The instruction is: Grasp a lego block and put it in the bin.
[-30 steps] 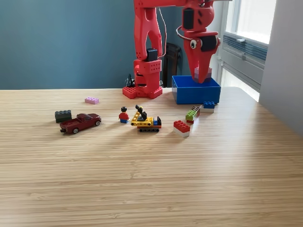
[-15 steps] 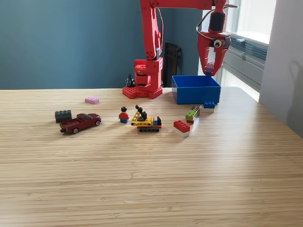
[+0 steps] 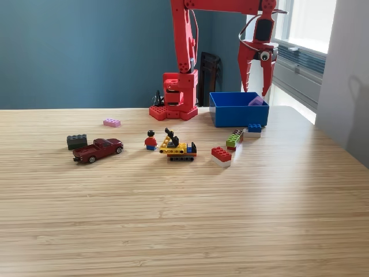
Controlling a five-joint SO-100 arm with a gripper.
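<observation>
The red arm's gripper (image 3: 255,86) hangs open above the bright blue bin (image 3: 238,111) at the back right of the exterior view, with nothing between its fingers. A purple lego block (image 3: 256,101) lies inside the bin against its right wall. Loose lego blocks sit on the table in front of the bin: a blue-and-white one (image 3: 253,129), a green-and-dark one (image 3: 234,139) and a red-and-white one (image 3: 221,155). A pink block (image 3: 112,122) and a dark grey block (image 3: 76,141) lie at the left.
The red robot base (image 3: 174,104) stands left of the bin. A dark red toy car (image 3: 97,149), a minifigure (image 3: 151,140) and a small yellow lego vehicle (image 3: 177,148) sit mid-table. A window ledge and a wall lie at the right.
The gripper moved sideways over the bin, then opened. The purple block it held has dropped into the bin.
</observation>
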